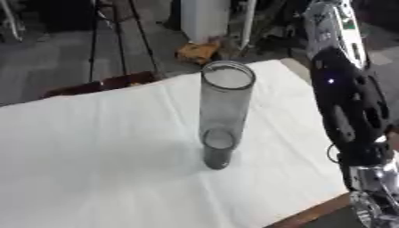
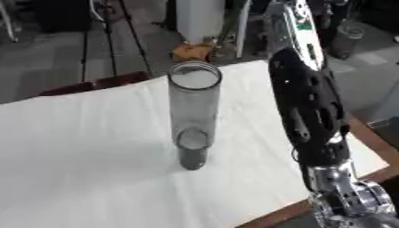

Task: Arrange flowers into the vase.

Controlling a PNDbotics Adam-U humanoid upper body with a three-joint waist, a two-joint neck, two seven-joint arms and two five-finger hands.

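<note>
The surface point(image 2: 366, 147) is being covered by a creased white cloth point(image 1: 93, 156), with bare brown wood being left exposed along the right edge. A tall clear glass vase point(image 1: 222, 113) is standing upright on the cloth, near the middle.

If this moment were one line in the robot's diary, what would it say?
vase: upright, empty, on white cloth | flowers: none in view | right arm: beside vase, apart | hands: not in view
</note>
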